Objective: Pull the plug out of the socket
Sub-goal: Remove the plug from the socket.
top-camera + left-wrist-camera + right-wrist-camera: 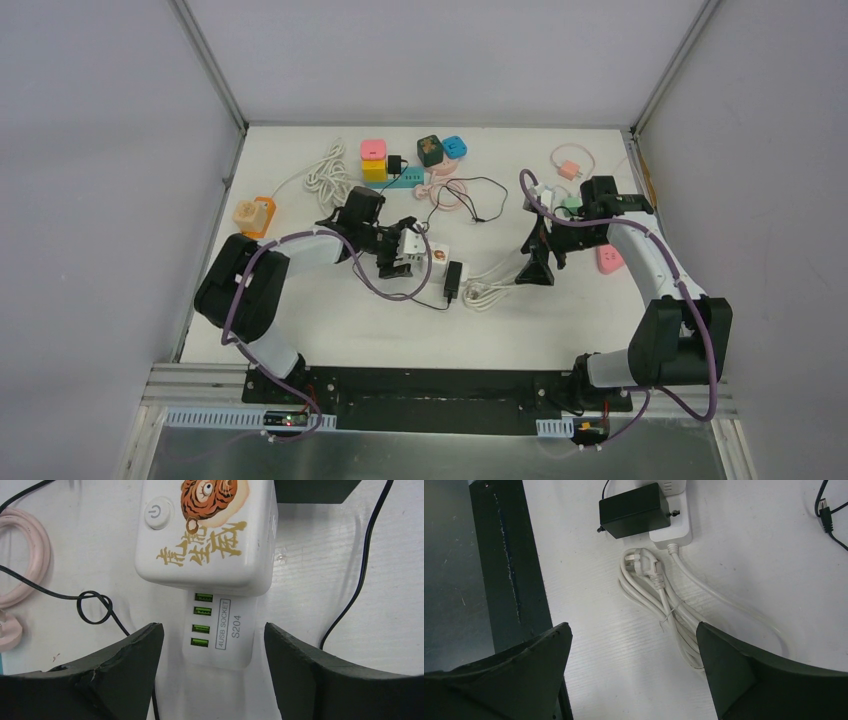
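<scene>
We find left fingers (pixel 125 665) and right fingers (pixel 754 670) wide open and empty; unless the socket strip (pixel 210 565) is clamped, pulling the black plug (pixel 634 510) may drag it.

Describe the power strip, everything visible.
The power strip is glossy white plastic, lying flat on the table. A separate white cube plugged onto it carries a tiger cartoon, gold characters and a round power button; the strip's end has four green USB ports, labelled 4USB SOCKET S204. A black adapter is plugged into it. The left tool straddles the USB end, open, not touching.
</scene>
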`<action>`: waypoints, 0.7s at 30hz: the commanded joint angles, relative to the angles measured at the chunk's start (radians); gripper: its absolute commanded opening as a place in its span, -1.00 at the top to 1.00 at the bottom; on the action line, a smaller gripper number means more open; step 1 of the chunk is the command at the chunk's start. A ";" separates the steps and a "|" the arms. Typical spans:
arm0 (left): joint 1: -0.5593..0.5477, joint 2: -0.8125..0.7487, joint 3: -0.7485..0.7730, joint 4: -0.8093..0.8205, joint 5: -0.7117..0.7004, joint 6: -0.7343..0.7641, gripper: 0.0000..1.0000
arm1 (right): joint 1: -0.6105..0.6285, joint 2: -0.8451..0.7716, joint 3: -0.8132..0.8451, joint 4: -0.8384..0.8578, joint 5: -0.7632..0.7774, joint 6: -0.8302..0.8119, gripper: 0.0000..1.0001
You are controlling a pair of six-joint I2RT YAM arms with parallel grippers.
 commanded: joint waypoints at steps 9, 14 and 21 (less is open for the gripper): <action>-0.034 0.120 0.103 -0.104 0.022 0.133 -0.37 | 0.002 -0.022 0.004 -0.021 -0.034 -0.048 -1.00; -0.054 0.152 0.117 -0.106 0.005 0.144 -0.27 | 0.002 -0.027 0.004 -0.022 -0.032 -0.049 -1.00; -0.069 0.139 0.102 -0.112 -0.006 0.151 0.15 | 0.001 -0.027 0.004 -0.024 -0.032 -0.051 -1.00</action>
